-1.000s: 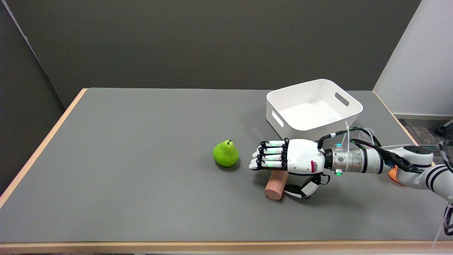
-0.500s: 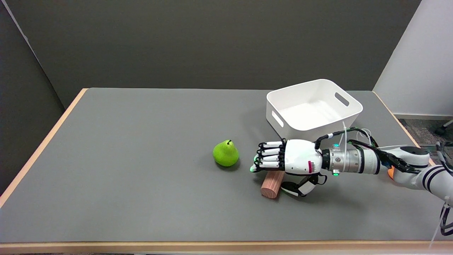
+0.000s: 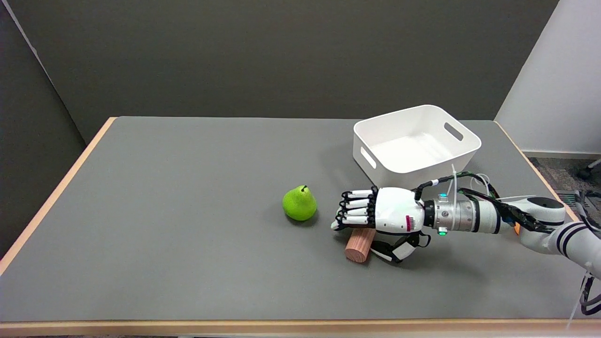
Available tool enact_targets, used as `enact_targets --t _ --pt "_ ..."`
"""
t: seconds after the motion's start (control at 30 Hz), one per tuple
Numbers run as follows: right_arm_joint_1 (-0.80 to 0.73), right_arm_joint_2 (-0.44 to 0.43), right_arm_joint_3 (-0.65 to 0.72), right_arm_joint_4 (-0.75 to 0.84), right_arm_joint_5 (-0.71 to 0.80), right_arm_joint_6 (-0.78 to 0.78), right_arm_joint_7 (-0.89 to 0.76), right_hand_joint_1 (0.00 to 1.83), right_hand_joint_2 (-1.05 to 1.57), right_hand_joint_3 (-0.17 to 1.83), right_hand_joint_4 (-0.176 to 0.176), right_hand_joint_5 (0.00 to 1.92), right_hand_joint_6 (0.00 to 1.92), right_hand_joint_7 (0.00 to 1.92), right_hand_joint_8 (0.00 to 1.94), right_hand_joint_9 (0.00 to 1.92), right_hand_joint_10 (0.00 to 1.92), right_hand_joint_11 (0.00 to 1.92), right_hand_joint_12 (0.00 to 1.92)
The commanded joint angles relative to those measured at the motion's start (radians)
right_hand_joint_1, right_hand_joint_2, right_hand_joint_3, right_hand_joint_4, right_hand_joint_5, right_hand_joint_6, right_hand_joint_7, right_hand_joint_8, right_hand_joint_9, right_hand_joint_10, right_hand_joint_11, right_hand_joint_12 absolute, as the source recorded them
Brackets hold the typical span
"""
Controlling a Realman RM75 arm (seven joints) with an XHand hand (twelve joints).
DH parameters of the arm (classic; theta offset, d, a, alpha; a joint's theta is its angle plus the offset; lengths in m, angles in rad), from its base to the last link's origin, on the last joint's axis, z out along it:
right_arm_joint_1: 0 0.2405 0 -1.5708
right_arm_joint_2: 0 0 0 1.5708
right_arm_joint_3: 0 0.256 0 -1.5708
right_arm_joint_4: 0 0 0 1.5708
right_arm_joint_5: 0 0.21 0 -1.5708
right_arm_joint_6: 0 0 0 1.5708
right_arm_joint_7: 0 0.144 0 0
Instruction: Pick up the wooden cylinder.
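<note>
The right hand [image 3: 382,218] hangs low over the surface [image 3: 188,234], palm down, fingers [image 3: 354,213] stretched out flat and side by side, pinching nothing. Under them, tucked beneath the palm, lies the cylinder [image 3: 359,244], on its side on the surface, its round end poking out toward the near edge. The thumb [image 3: 396,249] hooks down on the cylinder's wrist side, so the wood sits between thumb and fingers; that looks like the set-up for a wrap-around grasp. Whether the palm touches the wood, I cannot tell. Just past the fingertips sits the pear [image 3: 299,203], close enough to get bumped if the hand slides forward. Behind the hand, the white bin [image 3: 375,164] stands apart. The lift is not yet begun.
</note>
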Motion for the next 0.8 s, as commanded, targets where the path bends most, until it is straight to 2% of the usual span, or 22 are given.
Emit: enact_targets --t 0.03,0.13,0.17,0.2,0.27,0.53,0.63,0.8 --pt "0.003 -0.017 0.0 -0.022 -0.003 -0.019 0.0 0.93 0.74 0.99 -0.071 0.26 0.76 0.45 0.6 0.31 0.72 0.12 1.14" --pt "0.005 -0.017 -0.001 -0.022 -0.004 -0.025 0.0 0.99 0.8 0.87 -0.049 0.36 1.13 0.58 0.89 0.45 0.93 0.25 1.32" --pt "0.007 -0.017 0.001 -0.022 -0.005 -0.026 0.0 0.99 0.8 0.88 -0.048 0.38 1.17 0.6 0.94 0.48 0.99 0.28 1.37" --pt "0.007 -0.017 0.002 -0.022 -0.006 -0.026 0.0 1.03 0.91 0.7 -0.067 0.4 1.32 0.65 1.07 0.52 1.05 0.31 1.43" --pt "0.009 -0.017 0.002 -0.022 -0.006 -0.027 0.0 1.14 1.23 0.2 -0.124 0.45 1.72 0.77 1.39 0.59 1.17 0.36 1.58" --pt "0.026 -0.019 -0.002 -0.022 -0.006 -0.037 0.002 1.14 1.22 0.21 -0.132 0.46 1.7 0.78 1.4 0.61 1.22 0.37 1.67" --pt "0.039 -0.018 0.008 -0.038 -0.004 -0.052 -0.006 1.15 1.27 0.07 -0.124 0.49 1.64 0.8 1.38 0.7 1.17 0.45 1.66" --pt "0.046 -0.02 0.009 -0.01 0.002 -0.055 0.007 1.17 1.19 0.18 -0.118 0.56 1.53 0.84 1.4 0.74 1.33 0.49 1.89"
